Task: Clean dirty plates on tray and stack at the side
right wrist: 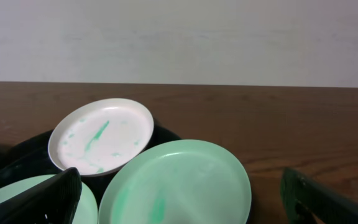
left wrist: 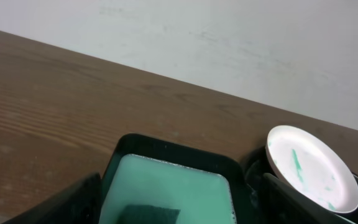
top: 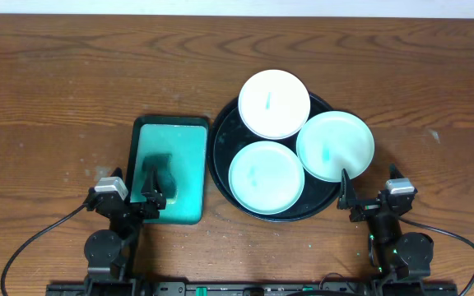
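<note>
The plates (top: 266, 177) all lie on the black tray (top: 220, 156), right of the worktop's middle and nearer its near edge, none stacked aside yet.

The right gripper (right wrist: 180, 186) is spread wide and empty, just short of the tray's near-right rim. The left gripper (left wrist: 180, 183) is also spread and empty, poised over the near end of the teal tray (top: 189, 131).

A dark brush lies below the left gripper. The left arm should pinch it squarely first.

The right-hand green plate (top: 336, 145) overhangs the rim nearest the right gripper, so it looks easiest to steady.

It seems to overlap the near green plate (top: 262, 185) and crowd the white plate (top: 274, 103) toward the far edge. Lifting one may shift the others.
</note>
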`<action>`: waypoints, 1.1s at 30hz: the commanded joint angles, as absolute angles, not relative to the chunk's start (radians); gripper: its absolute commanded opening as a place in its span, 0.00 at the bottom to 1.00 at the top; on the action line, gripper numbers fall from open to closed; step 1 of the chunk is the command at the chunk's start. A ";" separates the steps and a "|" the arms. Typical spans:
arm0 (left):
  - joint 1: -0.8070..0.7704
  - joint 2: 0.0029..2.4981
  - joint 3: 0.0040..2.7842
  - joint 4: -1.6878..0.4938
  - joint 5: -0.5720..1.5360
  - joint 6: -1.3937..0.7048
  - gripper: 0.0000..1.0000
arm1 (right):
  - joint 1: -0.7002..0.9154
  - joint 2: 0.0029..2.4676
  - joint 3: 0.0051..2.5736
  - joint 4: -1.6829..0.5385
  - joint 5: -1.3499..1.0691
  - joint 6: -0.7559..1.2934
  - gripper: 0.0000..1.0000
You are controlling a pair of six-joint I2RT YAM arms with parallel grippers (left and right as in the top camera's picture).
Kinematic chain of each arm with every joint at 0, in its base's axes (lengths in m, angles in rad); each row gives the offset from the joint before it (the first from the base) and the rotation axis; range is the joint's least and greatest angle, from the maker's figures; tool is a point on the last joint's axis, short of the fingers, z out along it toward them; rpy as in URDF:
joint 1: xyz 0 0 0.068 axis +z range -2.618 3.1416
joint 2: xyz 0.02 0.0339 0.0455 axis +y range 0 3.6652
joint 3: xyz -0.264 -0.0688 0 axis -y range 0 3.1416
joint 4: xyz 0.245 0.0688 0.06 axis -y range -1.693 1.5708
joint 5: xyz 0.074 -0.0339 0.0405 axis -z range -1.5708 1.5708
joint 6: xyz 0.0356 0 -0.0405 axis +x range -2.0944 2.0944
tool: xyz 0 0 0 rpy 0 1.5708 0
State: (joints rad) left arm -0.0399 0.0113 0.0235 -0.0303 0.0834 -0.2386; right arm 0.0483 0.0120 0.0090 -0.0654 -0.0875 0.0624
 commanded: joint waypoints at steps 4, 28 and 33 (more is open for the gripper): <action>-0.035 0.010 0.004 -0.013 0.114 -0.226 0.80 | 0.054 0.007 0.006 -0.066 -0.093 0.054 0.99; -0.035 0.772 0.952 -0.524 0.331 -0.218 0.80 | 0.053 0.815 1.045 -0.825 -0.371 0.062 0.99; -0.035 0.930 1.100 -0.727 0.375 -0.218 0.79 | 0.053 1.021 1.145 -0.872 -0.444 0.115 0.99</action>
